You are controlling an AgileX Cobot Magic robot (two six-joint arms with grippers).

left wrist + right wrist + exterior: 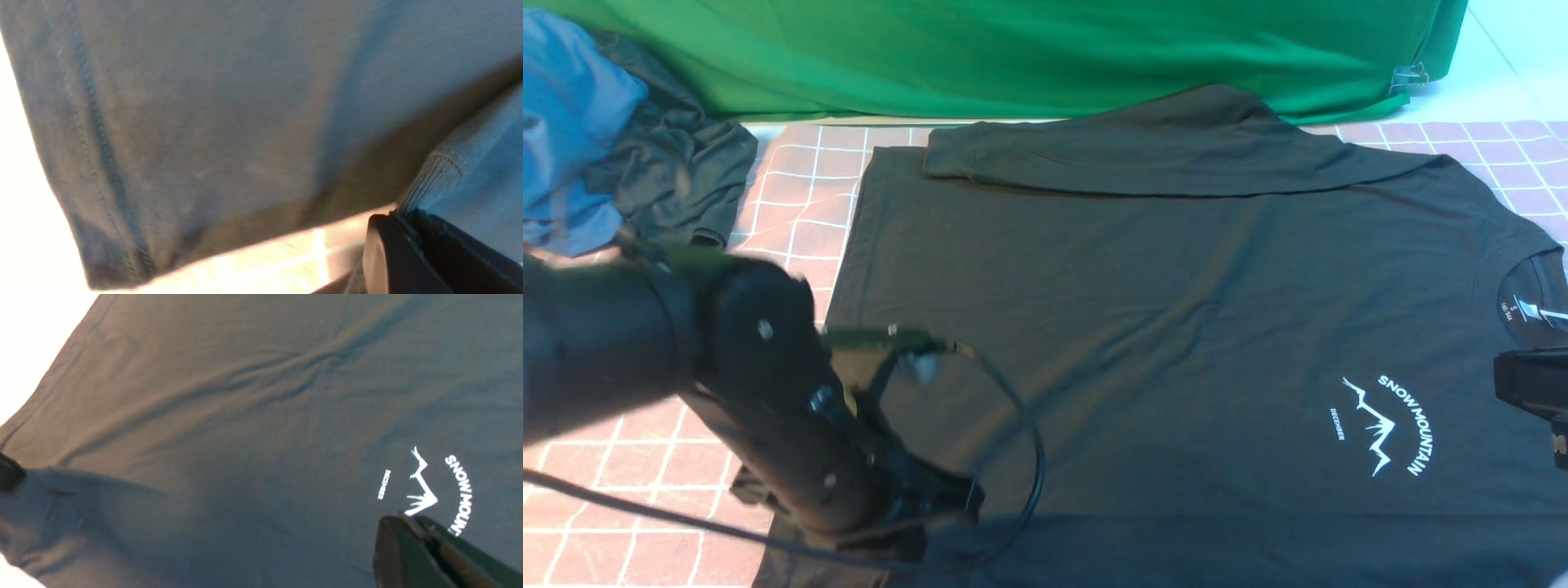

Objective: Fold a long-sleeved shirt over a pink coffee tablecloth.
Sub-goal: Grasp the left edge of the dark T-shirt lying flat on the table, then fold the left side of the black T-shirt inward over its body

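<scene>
The black long-sleeved shirt (1176, 327) lies flat on the pink coffee tablecloth (792, 188), its collar at the right and the white logo (1388, 425) facing up. Its far sleeve (1160, 151) is folded across the back. My left gripper (935, 498) is low at the shirt's near left corner. In the left wrist view the left gripper (402, 216) is shut on a ribbed cuff (435, 171) of the shirt, the cloth hanging close to the camera. My right gripper (402, 517) hovers over the logo (425, 490), shut with nothing in it; only its body (1531, 384) shows at the front view's right edge.
A bright green cloth (1013, 57) hangs along the back. A blue garment (564, 122) and a small dark garment (678, 171) are bunched at the far left. A black cable (1033, 441) loops from my left arm over the shirt.
</scene>
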